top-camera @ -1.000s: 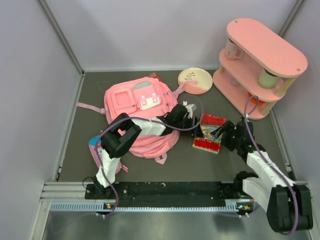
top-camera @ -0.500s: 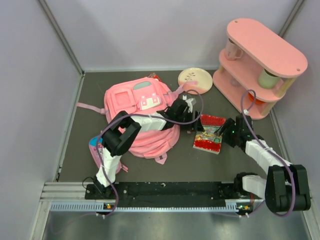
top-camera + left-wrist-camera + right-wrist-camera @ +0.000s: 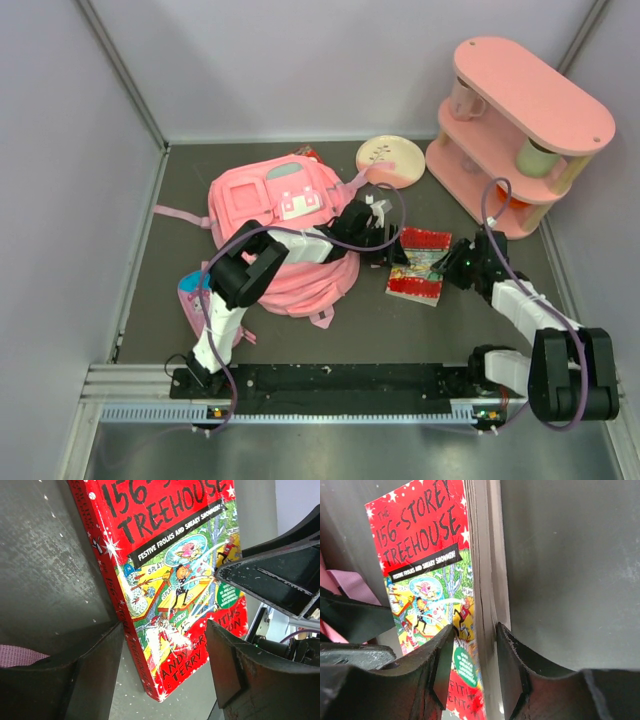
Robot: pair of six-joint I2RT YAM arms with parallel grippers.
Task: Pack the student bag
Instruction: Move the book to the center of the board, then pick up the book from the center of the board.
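The pink student bag (image 3: 280, 215) lies flat at centre left, patch side up. A red "156-Storey Treehouse" book (image 3: 418, 266) lies on the dark table to its right. My left gripper (image 3: 385, 240) reaches over the bag to the book's left side. In the left wrist view it (image 3: 165, 627) is open, with the book's lower corner (image 3: 165, 670) between the jaws. My right gripper (image 3: 449, 262) is at the book's right edge. In the right wrist view it (image 3: 475, 627) is partly closed on the book's page edge (image 3: 482, 580), one finger on the cover and one underneath.
A pink two-tier shelf (image 3: 530, 95) holding cups stands at the back right. A round cream-and-pink plate (image 3: 390, 160) lies behind the book. A small pink-and-blue pouch (image 3: 192, 300) lies front left beside the left arm. Grey walls enclose the table.
The right gripper has partly closed at the book's right edge. The left gripper has shifted slightly by the book's left side. The book has hardly moved.
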